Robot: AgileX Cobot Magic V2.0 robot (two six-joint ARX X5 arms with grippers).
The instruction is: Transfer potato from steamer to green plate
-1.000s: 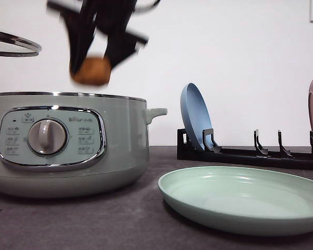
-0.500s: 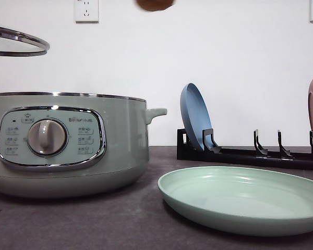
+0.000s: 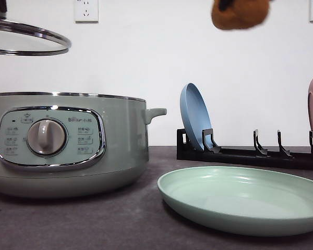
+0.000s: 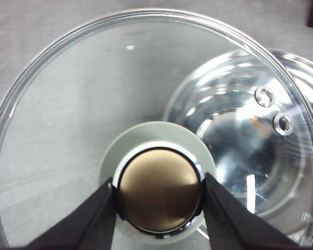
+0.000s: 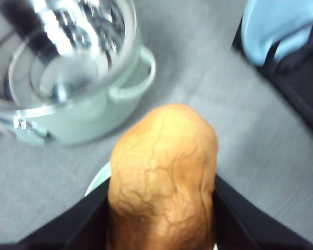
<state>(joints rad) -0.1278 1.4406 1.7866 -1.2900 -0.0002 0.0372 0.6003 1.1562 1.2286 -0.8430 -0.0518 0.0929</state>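
The wide, matte mint-green plate (image 3: 245, 200) lies empty nearest. High above it the right gripper (image 5: 161, 229) pinches the lumpy orange-brown potato (image 3: 239, 14); released from there, it could bounce off. It has travelled right, away from the sage-green steamer (image 3: 68, 143). The left gripper (image 4: 159, 200) clamps the glass lid's (image 3: 28, 39) knob.

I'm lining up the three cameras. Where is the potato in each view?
Front view: potato at the top edge, high above the green plate.
Left wrist view: not in it.
Right wrist view: bottom centre, between the jaws.
Shared landmark: the steamer.
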